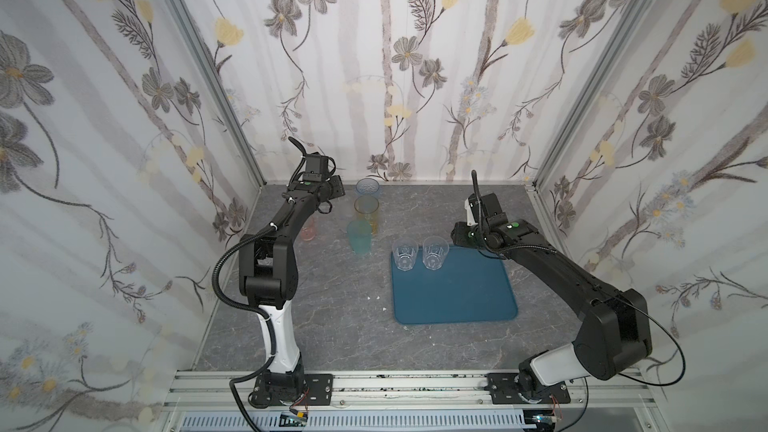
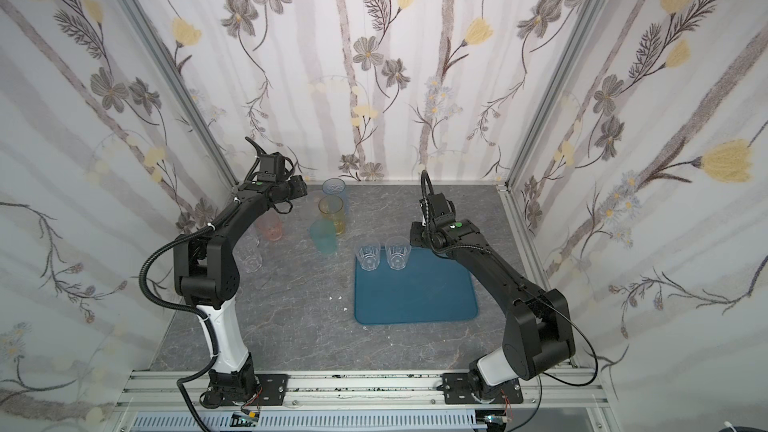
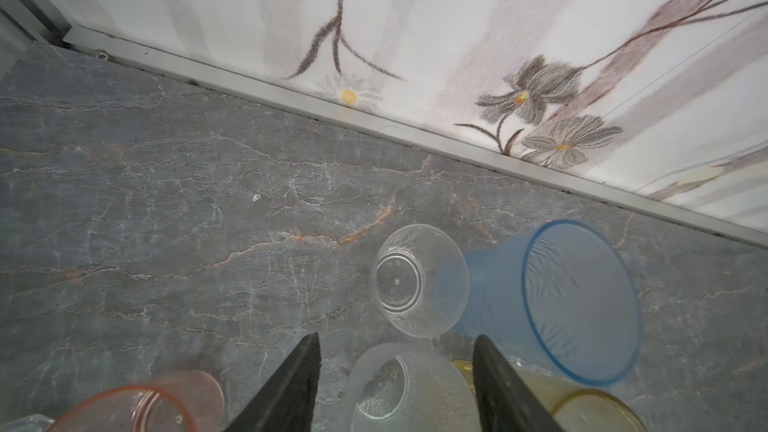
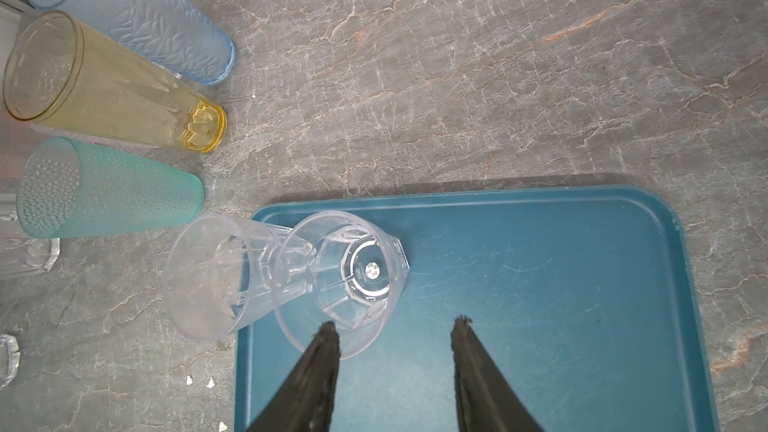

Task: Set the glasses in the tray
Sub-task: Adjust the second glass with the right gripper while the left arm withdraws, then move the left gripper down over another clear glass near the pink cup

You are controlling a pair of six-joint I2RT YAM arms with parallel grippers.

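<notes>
The work seems to be at two steps at once. The right jaws stand spread over the tray (image 4: pixel 540 284) and pinch nothing. A clear faceted glass (image 4: pixel 357 272) stands upright on the tray just ahead of them. One jaw tip lies over its near rim; whether it touches, I cannot tell. I judge this glass as delivered, so the right arm (image 1: pixel 540 259) should rise straight up before it turns away, otherwise the tip may hook the rim and tip the glass. A second clear glass (image 4: pixel 216 280) stands just beside it at the tray corner, so there is little room on that side.

The left jaws are also spread, with a frosted glass (image 3: pixel 407 388) between them on the counter (image 3: pixel 166 201), not clamped as far as I see. The next move there calls for going lower and closing gently. It is crowded: a small clear glass (image 3: pixel 415 280) stands just ahead of the jaws, a blue glass (image 3: pixel 582 301) and an amber glass (image 3: pixel 598 409) beside one jaw, and a pink glass (image 3: pixel 137 409) beside the other. A teal glass (image 4: pixel 108 189) is off the tray too.
</notes>
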